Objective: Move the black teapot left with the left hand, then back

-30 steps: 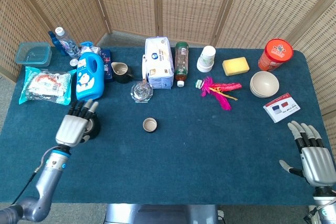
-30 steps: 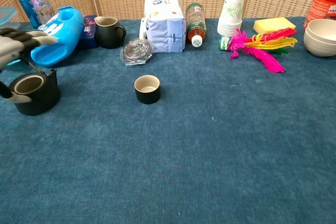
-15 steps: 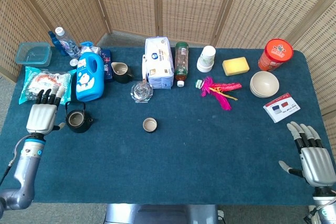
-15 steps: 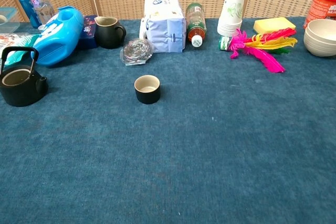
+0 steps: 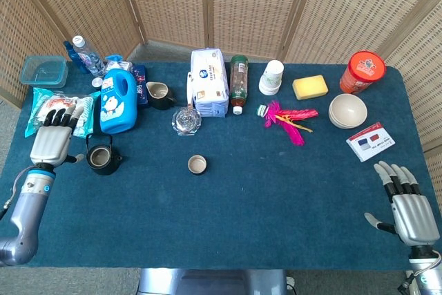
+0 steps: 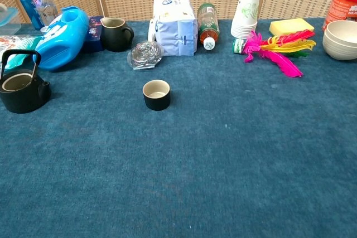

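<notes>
The black teapot [image 5: 101, 160] stands upright on the blue table at the left, lid off, its hoop handle up; the chest view shows the teapot [image 6: 21, 87] at the left edge. My left hand [image 5: 51, 141] is open, fingers apart, just left of the teapot and not touching it. It does not show in the chest view. My right hand [image 5: 409, 204] is open, held up at the table's near right corner, far from the teapot.
A blue detergent jug [image 5: 118, 100] lies just behind the teapot, a snack packet [image 5: 61, 112] to its left. A small black cup [image 5: 197, 164] stands to the right, steel scourer [image 5: 186, 120] and dark mug [image 5: 160, 94] further back. Tissue pack, bottle, cups, feathers, bowls along the rear.
My left hand let go of the teapot and drew away to the left and slightly back. The teapot stayed where it was set down. The right hand barely moved.
</notes>
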You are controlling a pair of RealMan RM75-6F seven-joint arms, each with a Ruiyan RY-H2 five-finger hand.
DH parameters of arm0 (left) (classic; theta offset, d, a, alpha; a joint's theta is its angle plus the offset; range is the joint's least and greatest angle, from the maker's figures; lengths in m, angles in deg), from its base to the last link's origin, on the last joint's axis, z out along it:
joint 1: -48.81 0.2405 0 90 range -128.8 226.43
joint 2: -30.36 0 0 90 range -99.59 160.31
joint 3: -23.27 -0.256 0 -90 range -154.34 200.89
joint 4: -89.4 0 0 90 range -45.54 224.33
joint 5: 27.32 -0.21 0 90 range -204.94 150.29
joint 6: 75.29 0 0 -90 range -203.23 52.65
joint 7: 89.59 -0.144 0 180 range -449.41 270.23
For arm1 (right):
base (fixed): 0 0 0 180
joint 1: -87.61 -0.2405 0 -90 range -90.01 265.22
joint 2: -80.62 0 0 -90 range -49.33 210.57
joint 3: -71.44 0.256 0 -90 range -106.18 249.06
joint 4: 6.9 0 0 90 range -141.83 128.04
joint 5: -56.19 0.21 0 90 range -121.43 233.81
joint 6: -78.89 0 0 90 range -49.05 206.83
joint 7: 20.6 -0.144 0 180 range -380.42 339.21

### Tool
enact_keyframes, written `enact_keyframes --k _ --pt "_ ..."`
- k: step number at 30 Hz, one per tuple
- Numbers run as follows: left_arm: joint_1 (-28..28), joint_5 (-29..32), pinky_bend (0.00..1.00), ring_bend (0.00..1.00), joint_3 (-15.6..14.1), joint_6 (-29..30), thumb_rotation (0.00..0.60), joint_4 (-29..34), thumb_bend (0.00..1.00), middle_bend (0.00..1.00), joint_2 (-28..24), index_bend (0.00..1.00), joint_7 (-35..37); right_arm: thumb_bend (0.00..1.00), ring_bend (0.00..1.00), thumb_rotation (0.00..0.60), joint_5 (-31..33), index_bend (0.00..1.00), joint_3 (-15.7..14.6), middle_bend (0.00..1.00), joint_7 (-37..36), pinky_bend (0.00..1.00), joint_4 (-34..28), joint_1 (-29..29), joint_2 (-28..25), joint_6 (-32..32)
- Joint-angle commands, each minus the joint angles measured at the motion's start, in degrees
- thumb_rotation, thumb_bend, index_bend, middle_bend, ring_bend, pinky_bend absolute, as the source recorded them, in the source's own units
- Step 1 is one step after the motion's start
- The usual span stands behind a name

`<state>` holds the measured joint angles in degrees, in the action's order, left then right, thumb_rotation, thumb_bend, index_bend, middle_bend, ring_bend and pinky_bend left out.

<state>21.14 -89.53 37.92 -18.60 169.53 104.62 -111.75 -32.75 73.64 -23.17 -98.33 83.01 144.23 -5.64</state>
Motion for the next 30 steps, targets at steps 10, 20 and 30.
enact_keyframes --k 10,20,30 --pt "-5.16 8.51 0.25 0.09 -1.64 -4.48 0.6 -1.04 0.0 0.1 1.3 0.09 -8.03 0.0 0.0 0.6 0.08 0.0 -0.09 0.0 -0.17 0.0 0.32 -0.26 0.2 0.53" --pt "-8.4 13.85 0.33 0.2 -3.15 -4.38 0.6 -1.05 0.0 0.21 2.25 0.14 -13.88 0.0 0.0 0.6 0.15 0.0 -0.26 0.0 0.39 0.0 0.41 -0.45 0.61 0.97" --pt "-10.64 15.77 0.51 0.34 -3.88 -4.49 0.6 -0.76 0.0 0.4 2.77 0.31 -14.39 0.0 0.0 0.6 0.24 0.0 -0.27 0.0 0.11 0.0 0.53 -0.54 0.72 1.1"
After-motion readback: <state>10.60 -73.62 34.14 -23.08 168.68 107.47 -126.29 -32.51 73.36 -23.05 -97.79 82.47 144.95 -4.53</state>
